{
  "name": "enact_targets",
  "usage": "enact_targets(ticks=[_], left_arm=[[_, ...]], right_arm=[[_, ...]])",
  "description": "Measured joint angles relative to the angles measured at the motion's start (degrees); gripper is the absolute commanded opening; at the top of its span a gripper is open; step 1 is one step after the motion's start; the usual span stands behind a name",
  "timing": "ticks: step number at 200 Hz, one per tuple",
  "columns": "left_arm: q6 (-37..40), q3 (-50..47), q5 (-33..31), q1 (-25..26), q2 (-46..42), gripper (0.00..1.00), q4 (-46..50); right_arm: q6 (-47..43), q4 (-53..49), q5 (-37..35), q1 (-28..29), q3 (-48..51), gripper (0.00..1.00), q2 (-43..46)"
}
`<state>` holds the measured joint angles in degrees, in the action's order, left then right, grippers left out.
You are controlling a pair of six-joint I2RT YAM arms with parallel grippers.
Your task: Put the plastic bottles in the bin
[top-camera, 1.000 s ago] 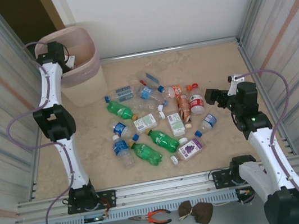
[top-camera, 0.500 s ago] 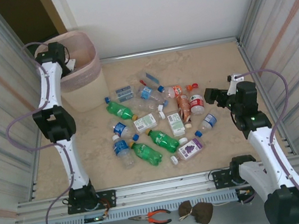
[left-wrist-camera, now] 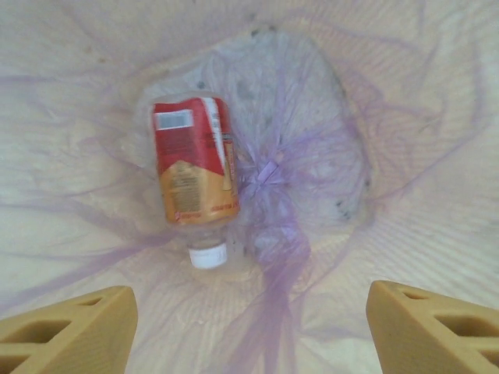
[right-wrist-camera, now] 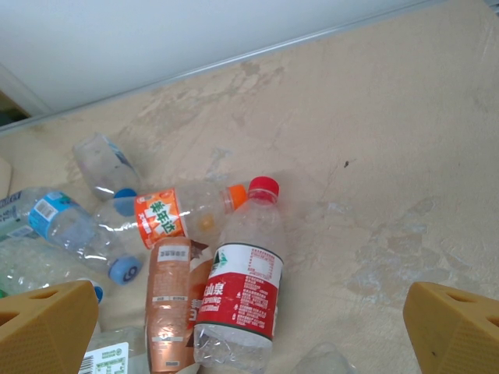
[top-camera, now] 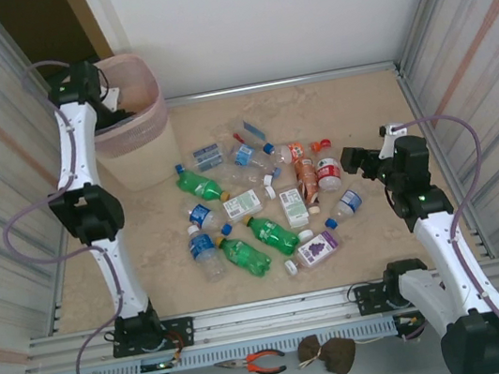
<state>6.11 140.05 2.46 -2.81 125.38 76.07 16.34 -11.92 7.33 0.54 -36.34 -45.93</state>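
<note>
Both pairs of jaws stand open and empty.
We see the left gripper [left-wrist-camera: 249,315] gaping above a red-labelled bottle [left-wrist-camera: 193,160] lying in the bin [top-camera: 155,96] at the table [top-camera: 360,108] far-left corner; the right gripper [right-wrist-camera: 253,319] gapes over the plastic bottles [top-camera: 271,234] scattered mid-table.

The bin [top-camera: 145,156] is beige, its bag liner [top-camera: 158,102] translucent purple. The bottle [left-wrist-camera: 193,171] inside is labelled red over orange, with a white cap. On the mottled beige tabletop [top-camera: 361,112], green bottles [top-camera: 271,234] mix with a purple-labelled bottle [top-camera: 318,248], a red-capped bottle [right-wrist-camera: 242,300] labelled red and white, and an orange-labelled bottle [right-wrist-camera: 168,218].
</note>
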Motion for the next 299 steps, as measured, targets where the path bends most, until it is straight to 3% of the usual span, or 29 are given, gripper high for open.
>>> enact_targets(ticks=[101, 144, 188, 246, 299], left_arm=[[-3.85, 1.27, 5.53, 0.26, -15.1, 0.74, -2.91], [-5.55, -1.95, 6.51, 4.79, -22.18, 0.73, -3.63], [-7.78, -14.19, 3.87, 14.16, -33.0, 0.7, -4.59], [-16.37, -39.3, -1.03, 29.62, -43.47, 0.67, -7.1], [-28.2, -65.05, -2.12, 35.1, -52.15, 0.66, -12.85]], right_arm=[[-0.33, -1.6, 0.0, 0.0, -2.29, 0.99, 2.47], [-0.42, -2.8, 0.07, 0.0, -2.36, 0.99, 3.69], [-0.42, -4.33, 0.42, 0.0, -2.36, 0.99, 4.24], [-0.26, -4.66, 2.19, 0.0, -2.36, 0.99, 4.24], [-0.22, -4.66, 3.63, -0.02, -2.34, 0.99, 4.46]])
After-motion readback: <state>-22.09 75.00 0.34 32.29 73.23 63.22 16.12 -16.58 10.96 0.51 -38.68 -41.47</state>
